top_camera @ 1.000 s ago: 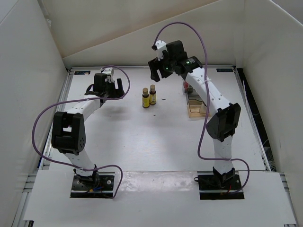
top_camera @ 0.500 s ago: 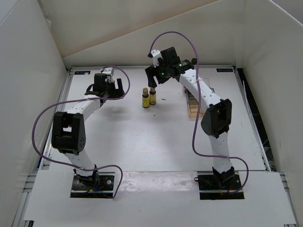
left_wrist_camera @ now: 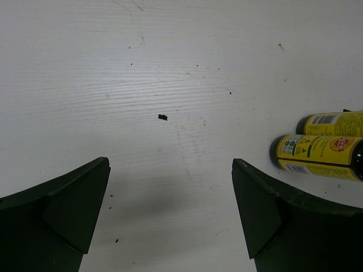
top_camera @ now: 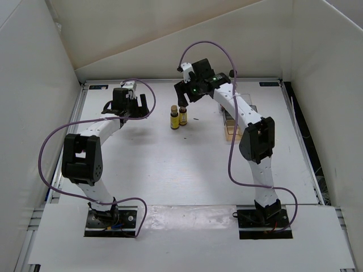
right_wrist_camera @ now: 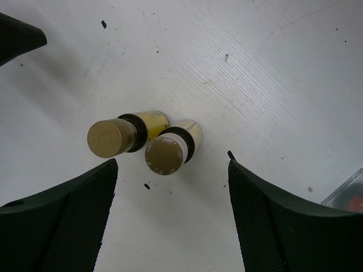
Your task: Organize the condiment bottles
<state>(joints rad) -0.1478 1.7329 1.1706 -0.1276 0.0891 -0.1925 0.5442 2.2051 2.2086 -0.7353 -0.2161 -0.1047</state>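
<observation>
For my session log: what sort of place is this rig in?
Probably a lab test cell, not a kitchen: white panels wall in a white table, two arms are bolted at its edge, and small bottles stand on it.

We hold the left hand [left_wrist_camera: 170, 164] fingers apart, arm folded; the right hand [right_wrist_camera: 173, 161], fingers apart, points down, arm extended

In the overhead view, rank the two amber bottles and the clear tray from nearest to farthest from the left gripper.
1. Left amber bottle, mid-table, on the side facing the left gripper.
2. Right amber bottle, just beside it, slightly farther back.
3. Clear tray, far off to the right.
</observation>
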